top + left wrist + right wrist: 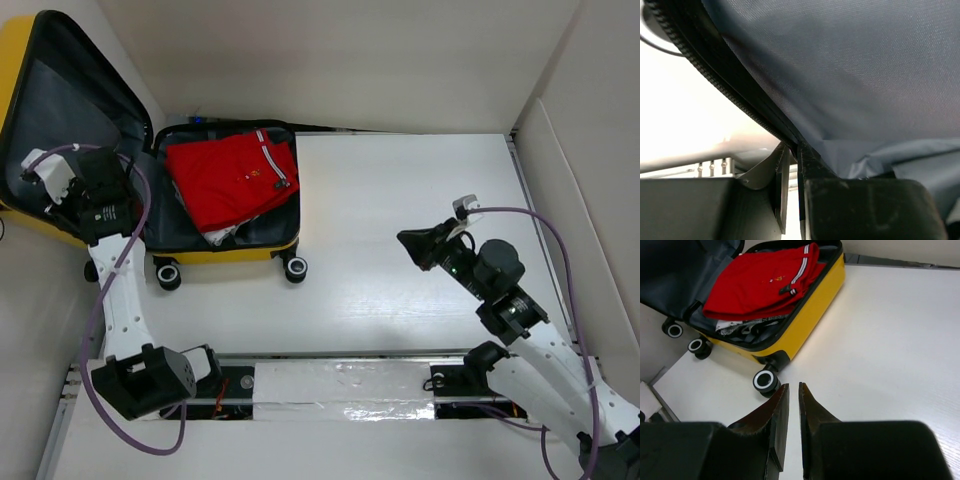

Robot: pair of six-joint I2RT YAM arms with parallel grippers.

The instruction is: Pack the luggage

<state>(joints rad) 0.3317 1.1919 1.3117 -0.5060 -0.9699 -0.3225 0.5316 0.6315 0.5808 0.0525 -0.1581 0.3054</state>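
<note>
Packing looks all but done: luggage lies open at the far left of the surface, its base holding a folded red garment with paler clothing under it, and its lid is thrown back to the left, grey lining up. I judge the step in hand to be shutting the case. The left gripper is up against the lid's near edge. Its jaws are drawn to a thin slit, the tips meeting the zipper rim and lining. The rim shows between them, so it seems to pinch rather than press. The next move calls for swinging that lid over the base without dragging the garment out or catching it in the zip line. The right gripper hovers over bare surface well right of the case, jaws likewise nearly together, holding nothing
</note>
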